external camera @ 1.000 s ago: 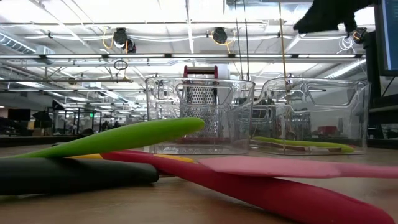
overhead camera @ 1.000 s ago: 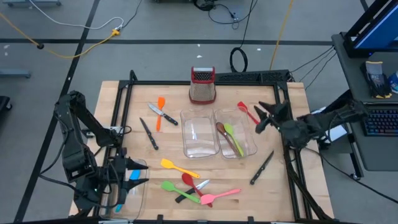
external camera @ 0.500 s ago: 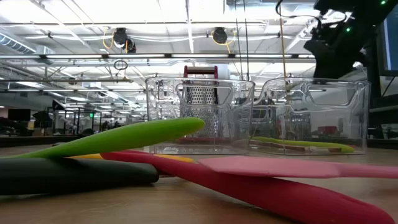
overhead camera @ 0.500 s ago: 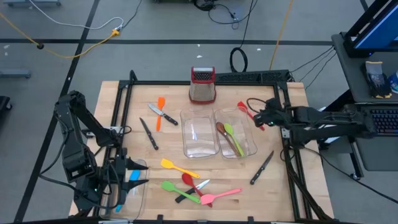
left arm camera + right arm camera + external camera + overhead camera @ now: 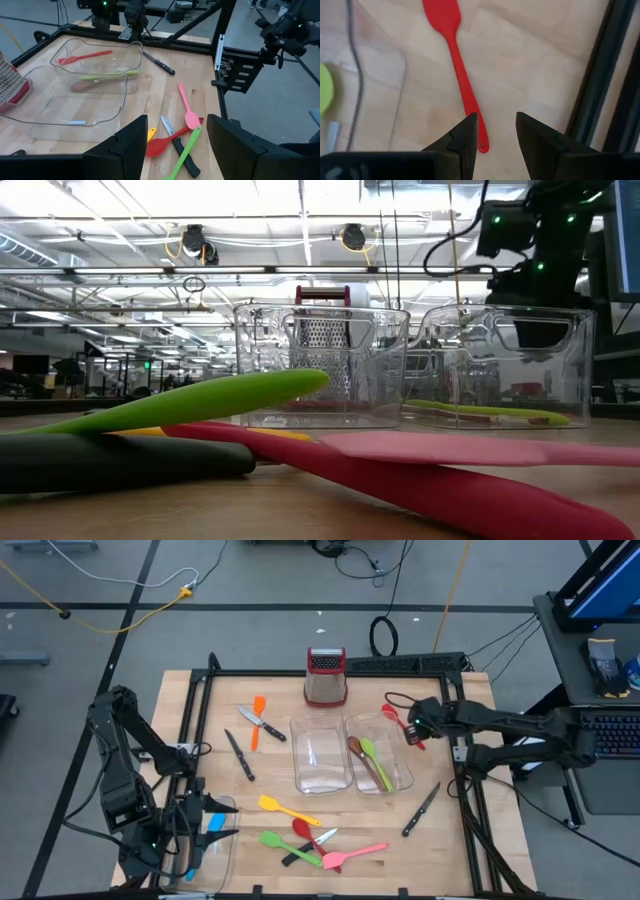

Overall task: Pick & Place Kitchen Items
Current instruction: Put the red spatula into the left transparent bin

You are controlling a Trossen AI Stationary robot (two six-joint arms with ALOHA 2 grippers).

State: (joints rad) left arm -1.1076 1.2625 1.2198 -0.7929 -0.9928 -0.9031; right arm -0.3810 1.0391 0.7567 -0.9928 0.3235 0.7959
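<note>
Over the last second the right arm had shifted only slightly in the high view and mostly lowered, bringing the right pincer [image 5: 413, 726] down over the red spatula [image 5: 398, 720], which lay at the upper right of the desk just beside the right-hand clear tray [image 5: 404, 755]. In the right wrist view the pincer's two dark fingers [image 5: 465, 137] were parted with nothing between them, and the spatula's thin handle ran up the frame from a point close beside one fingertip, not centred in the gap. The left pincer [image 5: 215, 819] waited at the lower left of the high view, parted and empty.

The step in hand looked like the approach for picking up the red spatula. To do it well, the pincer likely needed a small sideways shift so the handle sat midway between the fingers, then a straight descent until the tips nearly met the wood, closing across the handle rather than along it. The tray wall and the black frame rail stood near on either side, so a vertical lift seemed safest.

The right tray already held a green and a brown utensil; knives and coloured spatulas were scattered elsewhere.
</note>
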